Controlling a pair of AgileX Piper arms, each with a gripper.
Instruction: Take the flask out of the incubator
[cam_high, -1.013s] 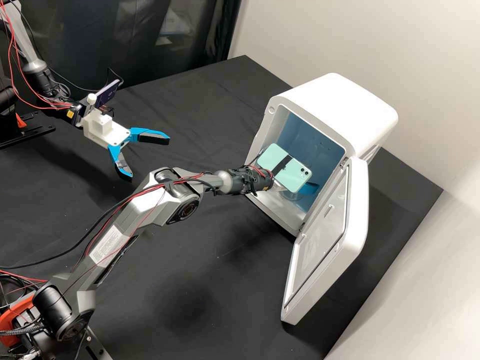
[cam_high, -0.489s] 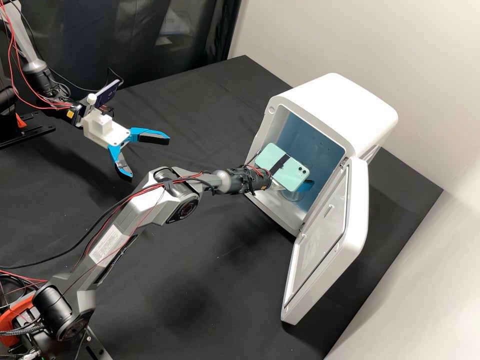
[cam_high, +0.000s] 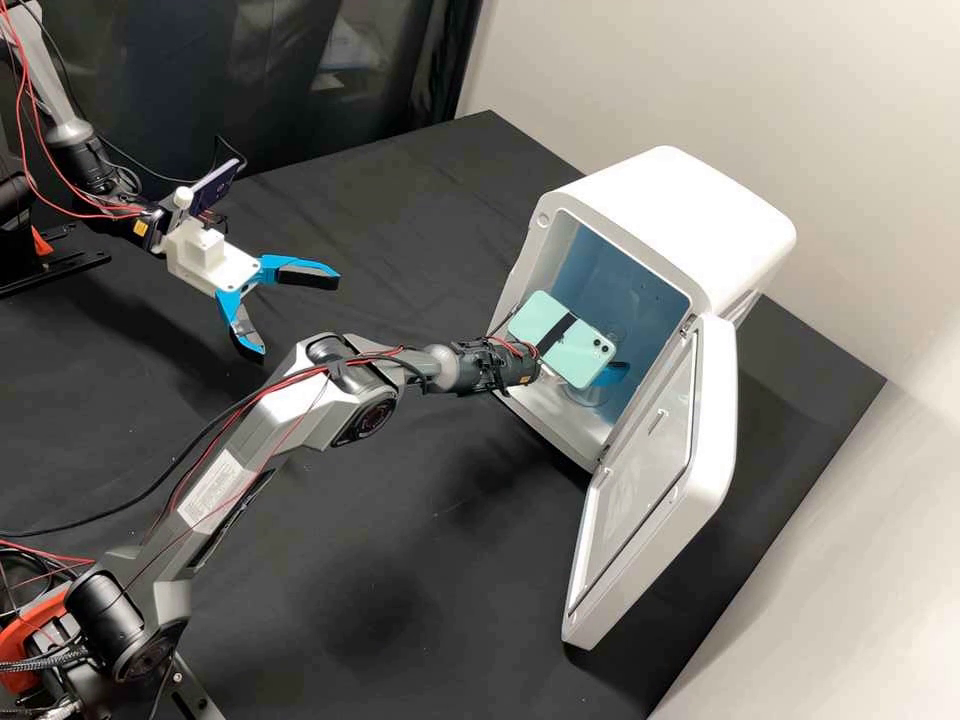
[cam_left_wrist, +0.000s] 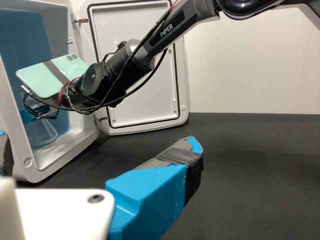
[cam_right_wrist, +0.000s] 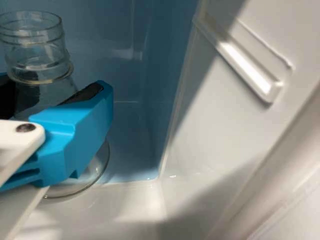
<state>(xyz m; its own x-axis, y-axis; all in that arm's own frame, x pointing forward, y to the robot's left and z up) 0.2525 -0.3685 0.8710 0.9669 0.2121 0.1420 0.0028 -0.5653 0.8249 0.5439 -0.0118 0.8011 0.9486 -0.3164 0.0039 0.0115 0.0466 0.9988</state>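
A white incubator (cam_high: 680, 210) with a blue interior stands at the bench's right, its door (cam_high: 650, 480) swung wide open. Inside, a clear glass flask (cam_right_wrist: 35, 60) rests on the chamber floor (cam_right_wrist: 130, 205); it also shows as the flask (cam_high: 590, 392) and the flask (cam_left_wrist: 41, 134). My right gripper (cam_right_wrist: 50, 97) is inside the chamber and shut on the flask, one blue finger (cam_right_wrist: 75, 127) lying across its body. A mint phone (cam_high: 558, 338) on the wrist hides most of that gripper from above. My left gripper (cam_high: 295, 315) hangs open over the bench to the left, holding nothing.
The right arm (cam_high: 330, 390) stretches across the bench's middle into the chamber. The open door blocks the ground in front of the incubator on its right. Cables and arm mounts (cam_high: 60, 180) sit at the far left. Bare black bench (cam_high: 420, 560) lies in front.
The right arm's wrist has drawn back a little toward the chamber opening. The left arm has not moved.
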